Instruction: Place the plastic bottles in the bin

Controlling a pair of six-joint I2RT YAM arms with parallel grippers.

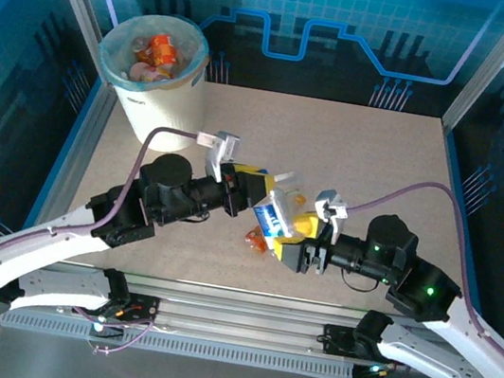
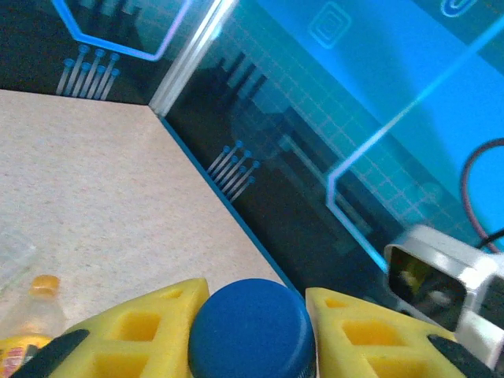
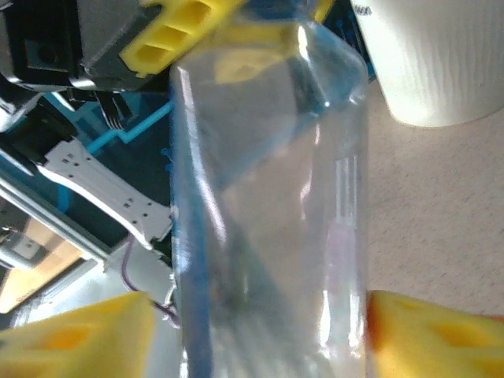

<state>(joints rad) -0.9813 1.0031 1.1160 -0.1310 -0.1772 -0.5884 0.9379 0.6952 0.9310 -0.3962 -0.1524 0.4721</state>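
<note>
A clear crushed bottle (image 1: 275, 212) with a blue label and blue cap (image 2: 252, 327) hangs above the table's middle between both arms. My left gripper (image 1: 264, 191) is shut on its cap, a yellow finger (image 2: 150, 331) on each side. My right gripper (image 3: 260, 315) straddles the clear body (image 3: 268, 197). One pad (image 3: 425, 331) is at the bottle's edge, and the other pad (image 3: 87, 335) stands a sliver off, so it is open. The white bin (image 1: 164, 108), lined with a pale bag, stands at the far left and holds several bottles (image 1: 158, 54).
An orange-capped bottle (image 2: 35, 311) lies on the table under the held one, seen as an orange patch (image 1: 254, 237) from above. The bin's white wall (image 3: 441, 63) rises behind the held bottle. Blue enclosure walls and metal posts ring the table.
</note>
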